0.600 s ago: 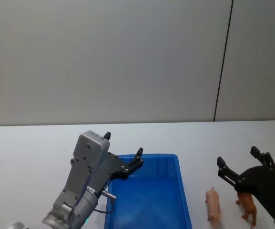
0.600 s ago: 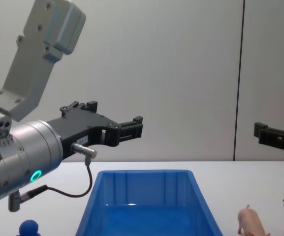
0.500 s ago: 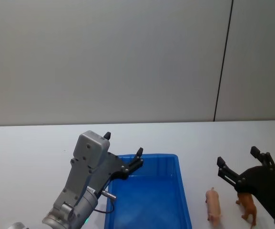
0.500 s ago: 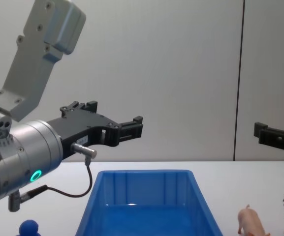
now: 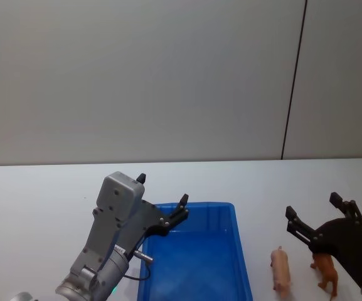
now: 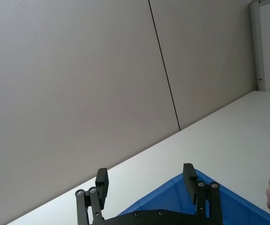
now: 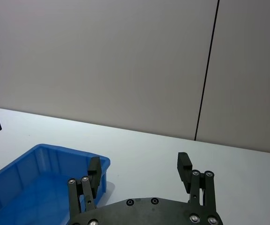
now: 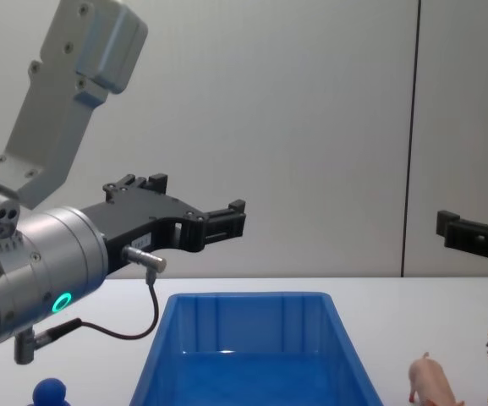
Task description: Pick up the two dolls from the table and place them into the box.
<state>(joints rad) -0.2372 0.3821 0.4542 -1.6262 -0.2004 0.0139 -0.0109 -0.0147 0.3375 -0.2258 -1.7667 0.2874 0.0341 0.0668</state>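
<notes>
Stage: neither doll lifted yet — both stand on the flat white worktop [image 5: 42, 194], outside the large bright blue plastic box [image 5: 196, 205] and to its right.
Pale pink pig figurine [image 5: 282, 268]: nearer the box, apart from its wall.
Shaggy orange-brown four-legged figurine [image 5: 327, 271]: just beside the pig, on the side away from the box, partly under the right arm in the head view.
Right claw [image 5: 313, 205]: held above the two dolls, fingers spread wide, empty.
Left claw [image 5: 162, 189]: raised above the left side of the box, fingers spread, empty.
Approach: the right claw looks best placed; lower it straight down over one doll only, with the fingers across the narrow body rather than along its length.
Risk: the dolls stand close together — a wide descent could knock the neighbour over.
Grip: likely light and small, so close gently and lift clear before moving.
Release: carry it over the box's middle, then let go low.
</notes>
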